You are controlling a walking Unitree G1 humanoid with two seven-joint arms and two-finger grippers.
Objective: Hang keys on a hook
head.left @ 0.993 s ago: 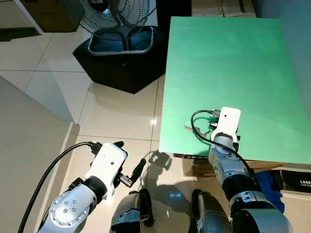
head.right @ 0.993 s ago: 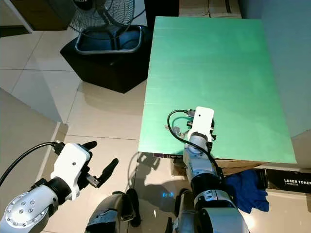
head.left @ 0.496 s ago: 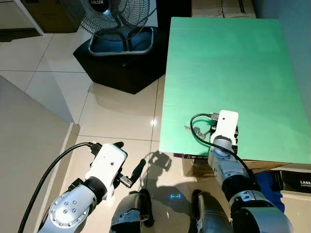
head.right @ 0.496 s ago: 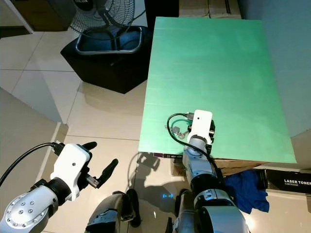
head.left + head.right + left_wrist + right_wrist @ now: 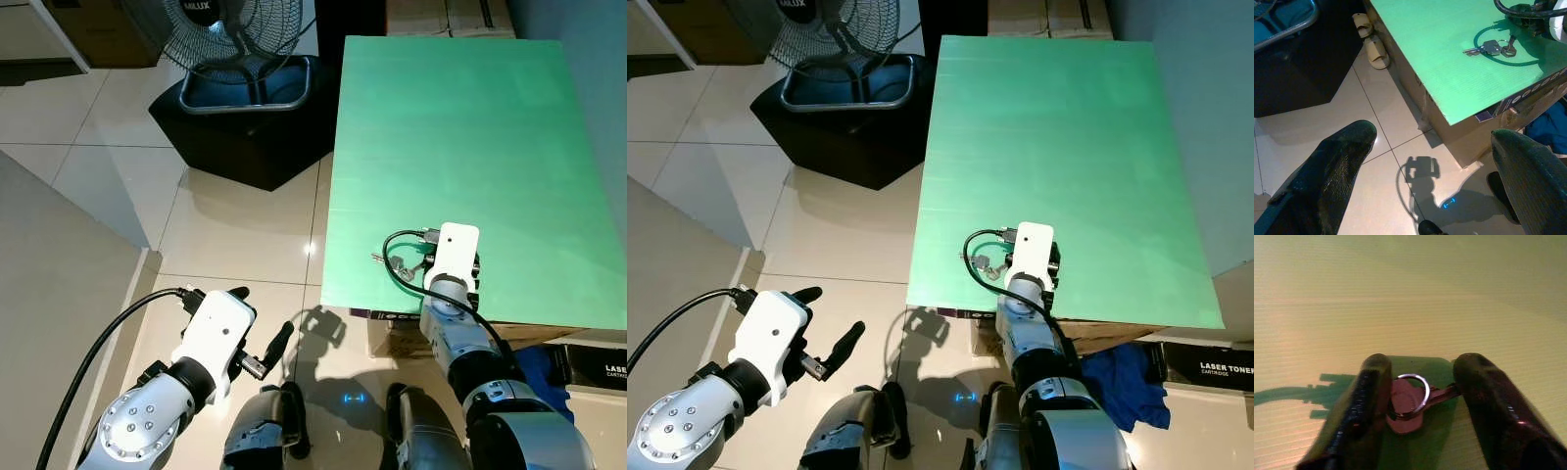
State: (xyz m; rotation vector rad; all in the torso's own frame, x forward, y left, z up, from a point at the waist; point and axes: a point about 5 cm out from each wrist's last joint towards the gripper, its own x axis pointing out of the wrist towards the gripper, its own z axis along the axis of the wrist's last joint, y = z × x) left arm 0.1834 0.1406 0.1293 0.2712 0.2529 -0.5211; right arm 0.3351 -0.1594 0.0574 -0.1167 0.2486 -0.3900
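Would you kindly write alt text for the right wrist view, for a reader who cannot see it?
A small bunch of keys on a metal ring lies flat on a green tabletop, between the two black fingers of the right gripper, whose jaws are open on either side of it. The fingers cast a dark shadow across the green surface.

green corrugated board (image 5: 460, 137) lies on cardboard boxes (image 5: 1459, 142) | small bunch of metal keys on a ring (image 5: 1490, 48) lies on board near its front-left corner | right gripper (image 5: 1418, 396) straddles keys | black pedestal fan (image 5: 230, 39) stands behind-left on floor | left gripper (image 5: 263, 343) hovers left of board
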